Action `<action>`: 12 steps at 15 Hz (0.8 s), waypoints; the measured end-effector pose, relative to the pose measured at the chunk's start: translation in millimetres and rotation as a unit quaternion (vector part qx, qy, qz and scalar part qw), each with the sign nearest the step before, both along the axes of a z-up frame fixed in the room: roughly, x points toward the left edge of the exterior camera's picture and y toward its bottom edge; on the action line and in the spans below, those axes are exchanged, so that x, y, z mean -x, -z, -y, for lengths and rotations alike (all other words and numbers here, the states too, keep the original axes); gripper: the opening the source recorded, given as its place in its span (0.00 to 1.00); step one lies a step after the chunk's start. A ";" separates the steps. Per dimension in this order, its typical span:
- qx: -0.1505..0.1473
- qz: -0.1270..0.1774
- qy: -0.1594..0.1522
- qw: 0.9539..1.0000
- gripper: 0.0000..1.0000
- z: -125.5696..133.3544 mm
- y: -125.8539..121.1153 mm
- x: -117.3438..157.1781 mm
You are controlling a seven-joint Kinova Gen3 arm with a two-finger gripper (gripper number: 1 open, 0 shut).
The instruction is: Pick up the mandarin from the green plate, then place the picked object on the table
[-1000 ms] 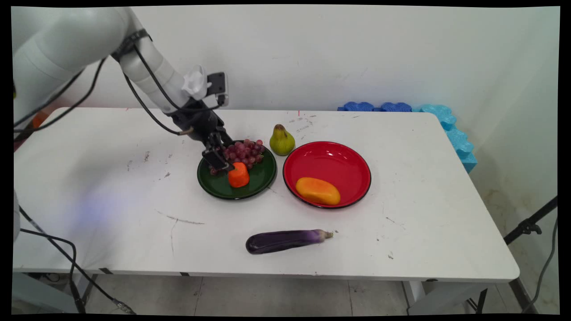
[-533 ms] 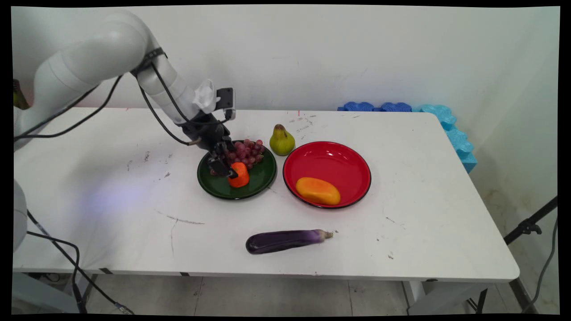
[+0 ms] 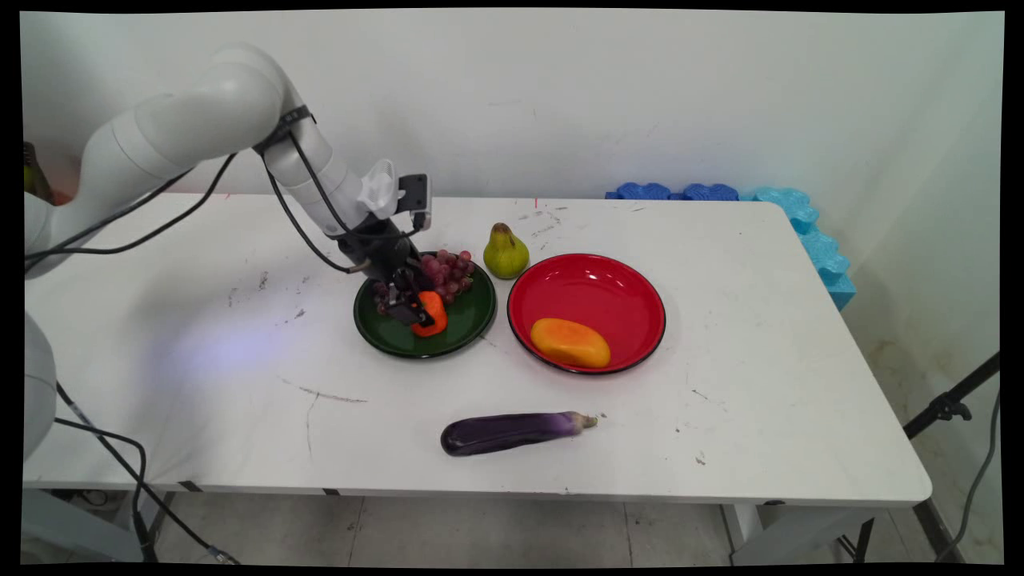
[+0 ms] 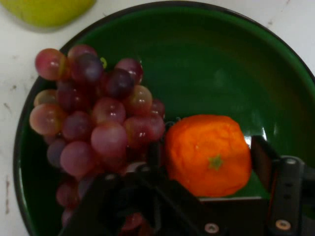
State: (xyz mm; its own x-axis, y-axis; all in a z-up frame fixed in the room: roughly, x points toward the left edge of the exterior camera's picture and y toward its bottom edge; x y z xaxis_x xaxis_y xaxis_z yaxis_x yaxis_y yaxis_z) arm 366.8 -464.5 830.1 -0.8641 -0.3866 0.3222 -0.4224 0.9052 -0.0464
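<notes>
main view: the claw [image 3: 418, 308] has dropped lower onto the orange [image 3: 433, 313] in the green plate [image 3: 464, 324] since a second ago. hand view: fingers [image 4: 263, 160] apart, straddling the orange [image 4: 208, 153] beside the grapes [image 4: 96, 128]. no legible writing.

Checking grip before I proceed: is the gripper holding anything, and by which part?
Cannot tell. The gripper straddles the orange on the green plate, one finger on each side, but contact isn't visible.
</notes>
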 end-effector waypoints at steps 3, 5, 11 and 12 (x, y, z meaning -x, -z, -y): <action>0.001 0.003 0.010 1.000 0.00 -1.3 5.8 2.0; 0.002 0.004 0.014 1.000 0.00 -2.2 7.7 2.4; 0.020 0.004 0.020 1.000 0.00 -6.1 -11.9 10.0; 0.022 0.002 0.019 1.000 0.00 -6.3 -18.3 12.3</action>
State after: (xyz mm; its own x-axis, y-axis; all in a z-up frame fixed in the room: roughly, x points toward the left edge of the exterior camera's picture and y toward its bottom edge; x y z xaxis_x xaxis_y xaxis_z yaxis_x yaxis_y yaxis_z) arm 354.5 -458.2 848.4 -0.8793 -0.3391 0.3346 -0.3876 0.9176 -0.0886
